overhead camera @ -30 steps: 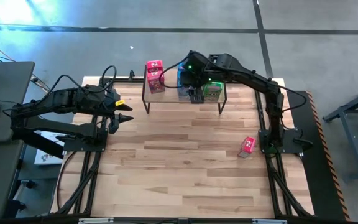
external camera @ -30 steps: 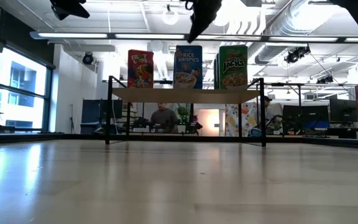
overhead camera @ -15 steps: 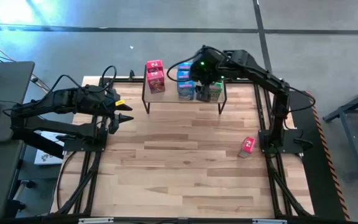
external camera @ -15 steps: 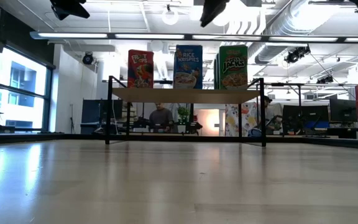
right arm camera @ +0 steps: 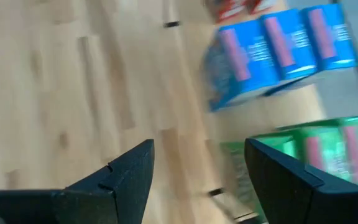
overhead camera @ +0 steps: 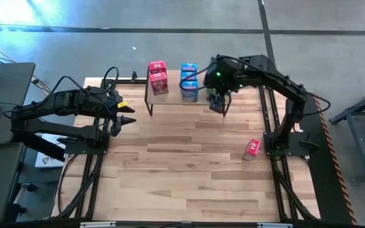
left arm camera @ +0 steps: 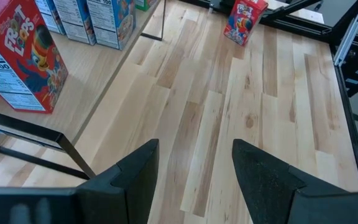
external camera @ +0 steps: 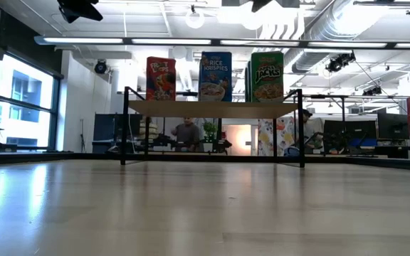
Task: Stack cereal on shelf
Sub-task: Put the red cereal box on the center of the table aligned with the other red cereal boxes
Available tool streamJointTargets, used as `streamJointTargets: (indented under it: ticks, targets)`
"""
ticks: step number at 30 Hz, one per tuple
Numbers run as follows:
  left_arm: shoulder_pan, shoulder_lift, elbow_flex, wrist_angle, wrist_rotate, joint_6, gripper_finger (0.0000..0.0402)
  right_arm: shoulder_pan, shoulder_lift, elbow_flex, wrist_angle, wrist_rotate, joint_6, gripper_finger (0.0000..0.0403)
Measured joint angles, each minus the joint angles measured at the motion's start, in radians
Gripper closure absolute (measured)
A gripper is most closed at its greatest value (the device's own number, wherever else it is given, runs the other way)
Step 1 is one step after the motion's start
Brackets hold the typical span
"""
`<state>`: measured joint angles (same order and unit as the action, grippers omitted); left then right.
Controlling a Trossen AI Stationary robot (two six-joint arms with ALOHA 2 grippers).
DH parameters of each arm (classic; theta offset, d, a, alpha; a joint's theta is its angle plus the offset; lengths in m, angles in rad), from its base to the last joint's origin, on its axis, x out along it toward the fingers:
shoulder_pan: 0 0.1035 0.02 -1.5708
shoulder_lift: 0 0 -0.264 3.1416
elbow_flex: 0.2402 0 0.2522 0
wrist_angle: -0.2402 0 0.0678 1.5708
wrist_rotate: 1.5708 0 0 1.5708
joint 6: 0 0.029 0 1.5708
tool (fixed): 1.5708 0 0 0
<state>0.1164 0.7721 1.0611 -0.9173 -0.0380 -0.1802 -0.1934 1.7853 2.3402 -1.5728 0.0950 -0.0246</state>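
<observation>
R arm (overhead camera: 218,101) pulled back off shelf (overhead camera: 170,96), jaws open.

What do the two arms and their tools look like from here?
Both arms are dark, jointed and trailing black cables. The left tool carries a small yellow marking near its dark pointed fingers. The right arm shows a green light by its wrist, and the right tool has broad black fingers.
</observation>
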Motion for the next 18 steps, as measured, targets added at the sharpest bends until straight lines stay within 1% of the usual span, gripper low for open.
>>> streamJointTargets:
  ticks: [7, 18]
  targets:
    - [0.0, 0.0, 0.0, 0.0, 0.0, 0.0, 0.0206, 0.077, -0.047, 0.0, 0.001, 0.014, 0.13, 0.016]
    - [0.0, 0.002, 0.0, 0.0, 0.0, 0.0, 0.0206, 0.204, -0.08, 0.0, 0.001, 0.12, 0.383, 0.016]
